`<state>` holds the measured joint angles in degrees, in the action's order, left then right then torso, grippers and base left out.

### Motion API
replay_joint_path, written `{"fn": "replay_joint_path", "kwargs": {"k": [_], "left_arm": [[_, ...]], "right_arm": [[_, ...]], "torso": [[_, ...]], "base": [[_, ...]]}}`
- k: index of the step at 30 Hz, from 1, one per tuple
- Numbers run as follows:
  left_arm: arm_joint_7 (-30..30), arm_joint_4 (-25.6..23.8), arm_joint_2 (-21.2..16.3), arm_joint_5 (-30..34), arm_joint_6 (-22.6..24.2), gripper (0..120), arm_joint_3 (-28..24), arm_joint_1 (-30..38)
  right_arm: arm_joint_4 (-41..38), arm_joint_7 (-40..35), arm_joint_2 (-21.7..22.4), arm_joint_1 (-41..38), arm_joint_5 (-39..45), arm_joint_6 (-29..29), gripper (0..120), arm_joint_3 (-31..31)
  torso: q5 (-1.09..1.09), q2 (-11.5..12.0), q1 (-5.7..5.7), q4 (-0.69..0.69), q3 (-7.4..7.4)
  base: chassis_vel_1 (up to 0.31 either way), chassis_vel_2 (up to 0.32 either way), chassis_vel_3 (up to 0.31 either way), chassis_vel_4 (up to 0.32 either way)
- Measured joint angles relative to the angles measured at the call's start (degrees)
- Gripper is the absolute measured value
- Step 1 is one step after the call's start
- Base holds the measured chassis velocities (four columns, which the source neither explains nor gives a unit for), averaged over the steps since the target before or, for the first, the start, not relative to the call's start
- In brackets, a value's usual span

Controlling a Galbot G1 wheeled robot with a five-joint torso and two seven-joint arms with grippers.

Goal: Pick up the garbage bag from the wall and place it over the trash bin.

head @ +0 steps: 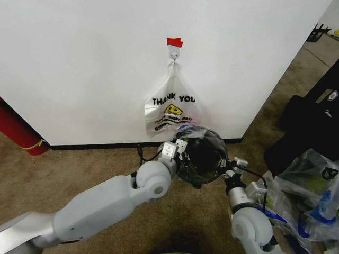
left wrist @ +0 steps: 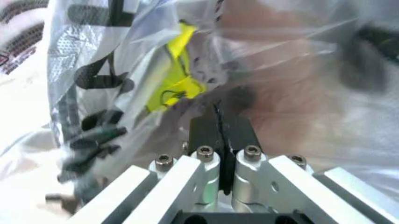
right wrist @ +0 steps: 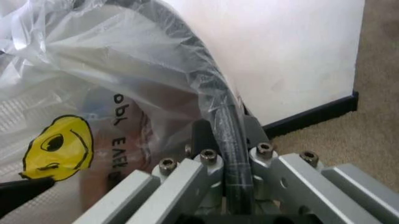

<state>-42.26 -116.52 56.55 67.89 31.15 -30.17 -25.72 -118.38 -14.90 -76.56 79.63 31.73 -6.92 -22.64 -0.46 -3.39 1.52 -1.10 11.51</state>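
Left pincer [left wrist: 219, 122] clamps garbage bag [left wrist: 187, 70] | right pincer [right wrist: 227, 135] grips bagged trash bin [right wrist: 234, 144] rim

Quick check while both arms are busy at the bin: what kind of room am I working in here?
Likely an indoor test or lab space, not a home: brown carpet, a plain white wall with a hook marked by red tape, and filled plastic bags piled on the floor at the robot's right.

Thin glossy translucent plastic garbage bag [right wrist: 106, 70], black wire-mesh metal trash bin [head: 204, 153], matt white wall [head: 79, 63], rough carpet [head: 63, 169].
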Motion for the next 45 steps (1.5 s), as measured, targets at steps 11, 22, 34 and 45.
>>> {"fn": "replay_joint_path", "kwargs": {"k": [11,22,34,45], "left_arm": [[-1.4,-1.12,5.6,0.97,-3.42,0,3.34,-0.6],[-1.67,4.75,10.46,-1.2,-6.47,0,2.44,2.14],[-1.32,13.37,13.78,-6.0,-6.68,0,0.5,3.27],[-0.27,12.9,12.77,-8.25,-7.76,0,0.34,2.77]], "right_arm": [[1.26,-0.39,-2.44,0.2,-1.62,0.09,0,-0.54],[1.41,-0.37,-2.57,-0.22,-1.93,0.12,0,0.03],[-0.01,-0.18,-2.26,0.25,-1.92,0.1,0,0.27],[-0.25,0.31,-1.99,0.41,-2.18,0.21,0,0.37]], "torso": [[0.0,-0.01,0.0,-0.01,0.0],[0.01,-0.01,0.0,0.0,0.0],[0.01,-0.01,0.0,0.0,0.0],[0.01,-0.01,0.0,-0.01,0.0]], "base": [[0.0,0.0,0.0,0.0],[0.0,0.0,0.0,0.0],[0.0,0.0,0.0,0.0],[0.0,0.0,0.0,0.0]]}}
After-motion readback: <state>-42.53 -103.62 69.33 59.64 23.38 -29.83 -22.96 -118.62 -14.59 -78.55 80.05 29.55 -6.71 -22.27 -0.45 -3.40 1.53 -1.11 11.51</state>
